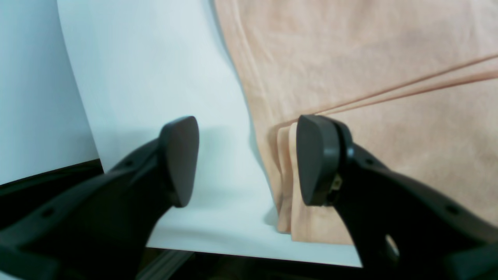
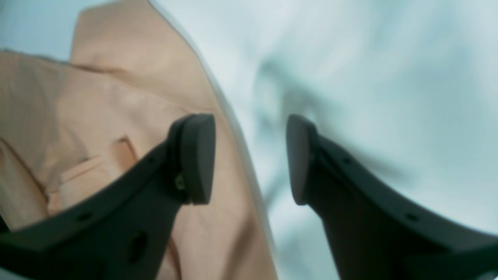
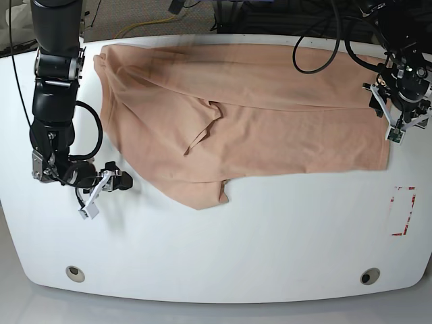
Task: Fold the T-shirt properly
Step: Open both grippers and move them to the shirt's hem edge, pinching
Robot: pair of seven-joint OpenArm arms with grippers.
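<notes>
Lying spread on the white table (image 3: 223, 236), the T-shirt (image 3: 270, 115) is half folded. Left pincer (image 1: 247, 161) gapes wide at its edge; right pincer (image 2: 251, 159) gapes, holding nothing.

Both arms built of black cylindrical segments, matte finish. Black cables looped beside each arm in base view. Left gripper (image 1: 247, 159): black curved fingers (image 1: 181, 159) ended by flat, rounded dark pads; small round holes seen along finger bodies, brass-coloured fitting behind one pad. Right gripper (image 2: 251, 159): same black fingers and pads, same brass fitting. White brackets fitted at both wrists.
</notes>
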